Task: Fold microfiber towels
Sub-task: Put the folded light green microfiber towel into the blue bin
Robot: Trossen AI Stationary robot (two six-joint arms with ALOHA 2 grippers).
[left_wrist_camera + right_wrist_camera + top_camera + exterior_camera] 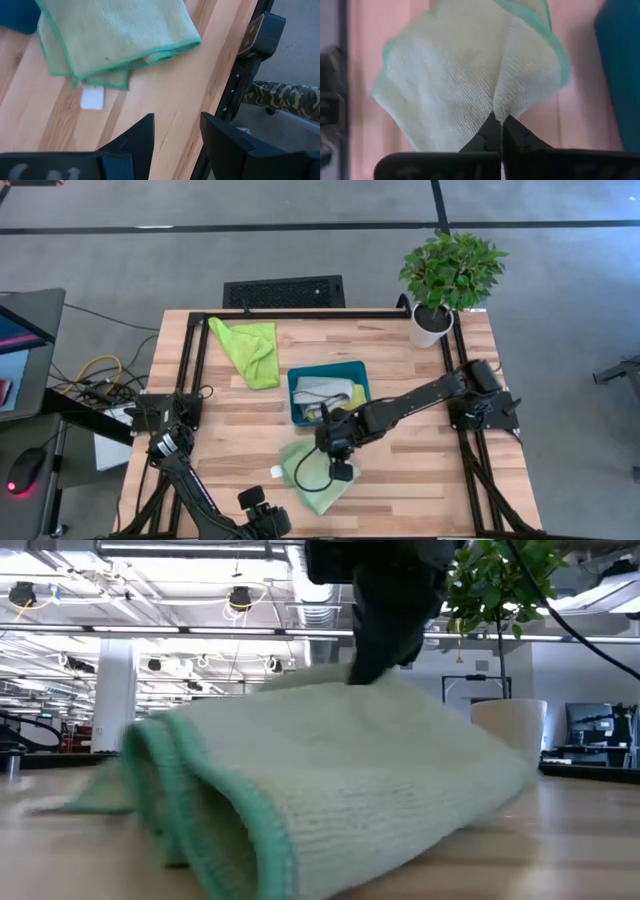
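The pale sage green towel (312, 475) lies folded near the table's front middle, its teal-hemmed layers (250, 830) resting on the wood. My right gripper (500, 120) is over the towel's right side (341, 471), shut on the cloth. My left gripper (177, 142) hangs open above the table's near edge (265, 515), left of this towel, with nothing between its fingers. A lime green towel (250, 350) lies bunched at the far left. Grey and yellow towels sit in the teal tray (300, 412). My right gripper pinches a pucker of the sage towel's top surface (501, 107) between its two fingertips; whether one layer or several, I cannot tell. The fingers slant down from above, coming from the table's far right. The cloth rises in a tent to the pinch (385, 680), and its lower parts lie on the table.
A white tag (92, 97) lies on the wood beside the sage towel's corner. A potted plant (432, 325) stands at the far right corner. Black frame rails (240, 85) run along the table's edges. Bare wood lies on both sides of the sage towel.
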